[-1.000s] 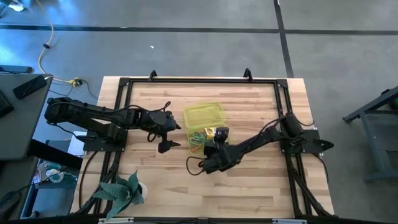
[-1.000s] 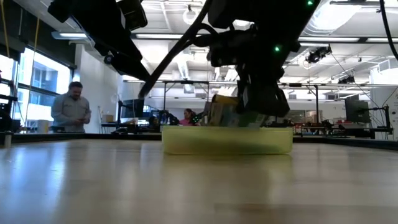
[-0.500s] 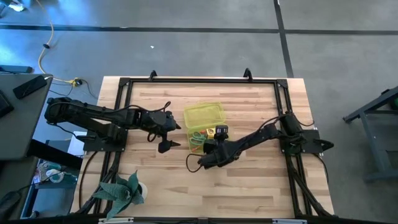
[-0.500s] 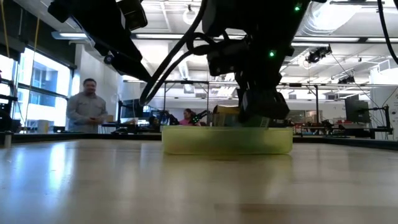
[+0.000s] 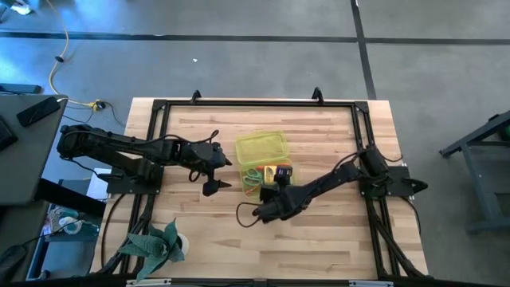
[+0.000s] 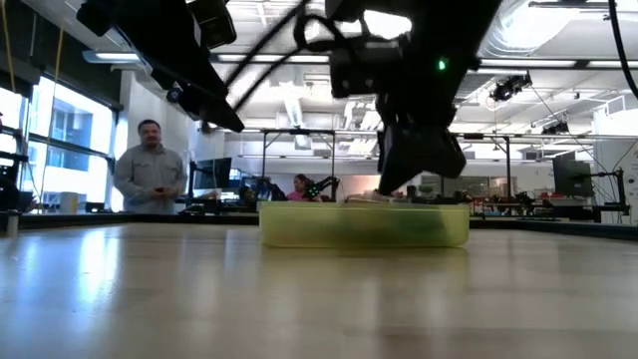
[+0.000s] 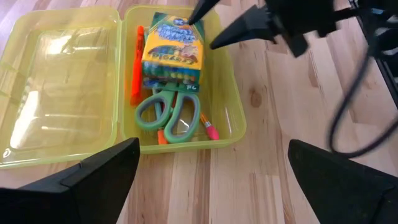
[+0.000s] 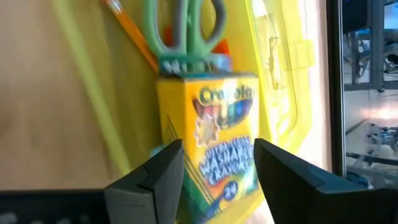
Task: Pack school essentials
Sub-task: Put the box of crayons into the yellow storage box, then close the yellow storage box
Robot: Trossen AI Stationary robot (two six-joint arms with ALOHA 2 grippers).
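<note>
A translucent yellow case (image 5: 260, 163) lies open mid-table, its lid (image 7: 59, 93) flat toward the far side. In its base (image 7: 227, 124) a yellow crayon box (image 7: 172, 53) lies face up, one end over the blades of the green-handled scissors (image 7: 168, 112). An orange marker (image 7: 135, 65) lies along the hinge side. My right gripper (image 8: 217, 146) is open just above the box's end, one finger to each side, above the rim (image 6: 404, 179). My left gripper (image 7: 212, 144) hovers wide open to the left of the case (image 5: 213, 165).
A leafy plant (image 5: 159, 243) stands at the near-left corner. A black frame (image 5: 255, 102) runs around the table. Bare wood lies in front of the case (image 5: 319, 239). A person (image 6: 150, 181) stands in the room beyond the table.
My right gripper has opened and let go of the crayon box, and is still a little above the case. The box, which stood tilted above the rim, has sunk down flat into the base.
</note>
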